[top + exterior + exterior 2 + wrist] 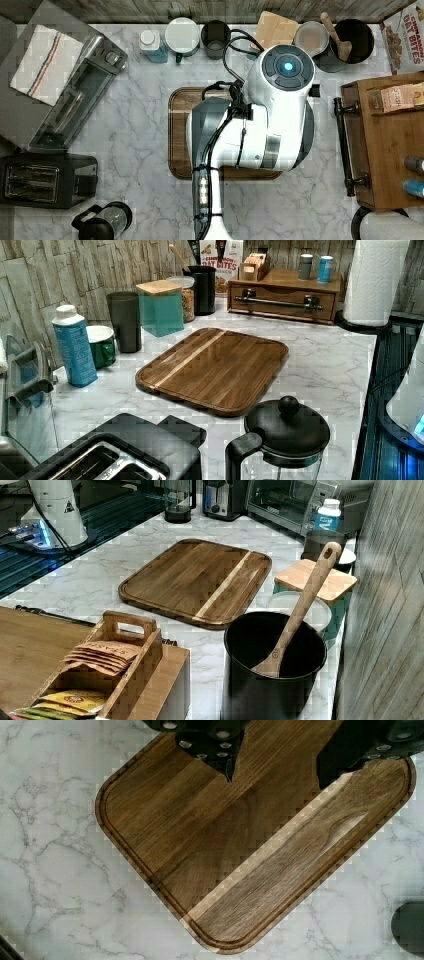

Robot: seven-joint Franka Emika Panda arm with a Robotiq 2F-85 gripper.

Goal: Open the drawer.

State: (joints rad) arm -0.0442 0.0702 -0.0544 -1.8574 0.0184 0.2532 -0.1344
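The gripper (277,772) hangs over the board (250,840), fingers (227,757) apart and empty. The drawer (281,301) sits shut at the left view's far right, well apart from it, handle (278,301) untouched.

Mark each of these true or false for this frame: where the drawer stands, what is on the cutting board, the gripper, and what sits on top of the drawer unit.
1. The drawer is pushed in, its front flush with the wooden unit. True.
2. A mug sits on the cutting board. False: the board's surface is bare.
3. The gripper is open above the cutting board, holding nothing. True.
4. The gripper is clamped on the drawer's black bar handle. False: nothing touches the handle in the left view.
5. A wooden caddy of tea bags stands on top of the drawer unit. True.
6. The black pot holds a metal whisk. False: it holds a wooden spoon.
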